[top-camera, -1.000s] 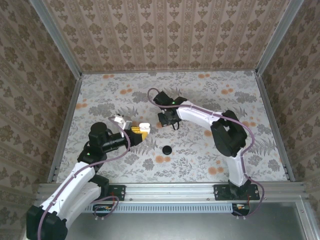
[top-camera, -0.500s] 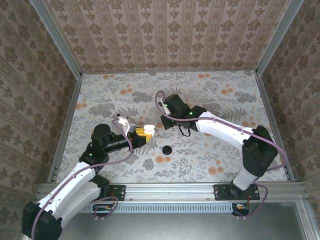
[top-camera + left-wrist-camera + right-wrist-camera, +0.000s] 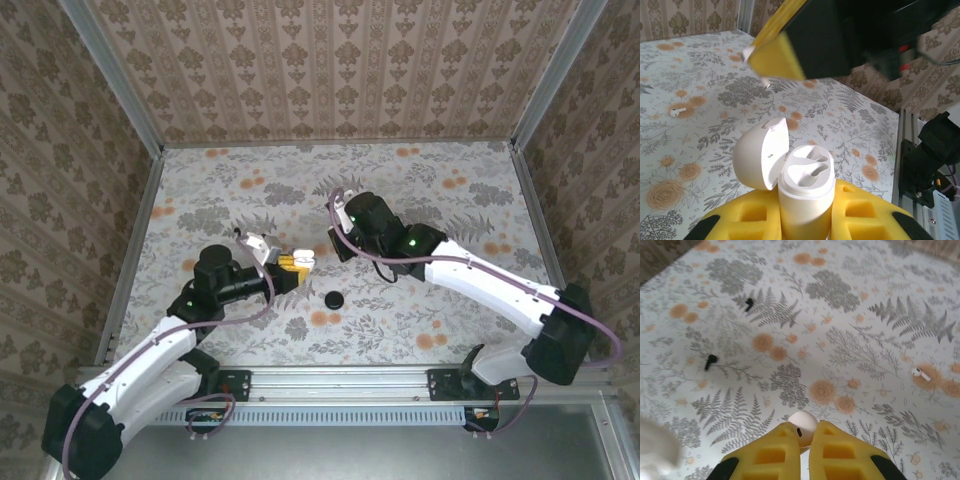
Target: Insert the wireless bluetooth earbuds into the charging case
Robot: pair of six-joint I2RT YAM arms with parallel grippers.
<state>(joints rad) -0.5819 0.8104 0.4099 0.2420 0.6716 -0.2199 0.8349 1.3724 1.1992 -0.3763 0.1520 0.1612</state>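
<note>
At the left of the overhead view the left gripper (image 3: 288,264) is closed narrow on the small white rounded plastic charging case (image 3: 805,192). It holds the case upright, seemingly clear of the flower-patterned surface (image 3: 200,190). In the left wrist view the case's hinged lid (image 3: 761,152) stands open to the left and both moulded sockets in its top are empty, so nothing has been inserted yet. Just to the right, near the middle of the overhead frame, the right gripper (image 3: 804,436) has its yellow padded fingers pinched on one tiny glossy white plastic earbud (image 3: 801,426). The earbud's rounded head shows between the fingertips at the bottom of the right wrist view, and that gripper hangs near the case but apart from it. I judge the task roughly a third done: the case is open and presented, and one earbud is in hand. What is left is to seat this earbud in a socket, then to fetch and seat the second white earbud (image 3: 920,374), which lies on the surface at the right of the right wrist view. A black round disc (image 3: 334,298) sits on the surface below both grippers, and two small black pieces (image 3: 748,303) lie at the upper left of the right wrist view. None of these looks to belong to the task.
</note>
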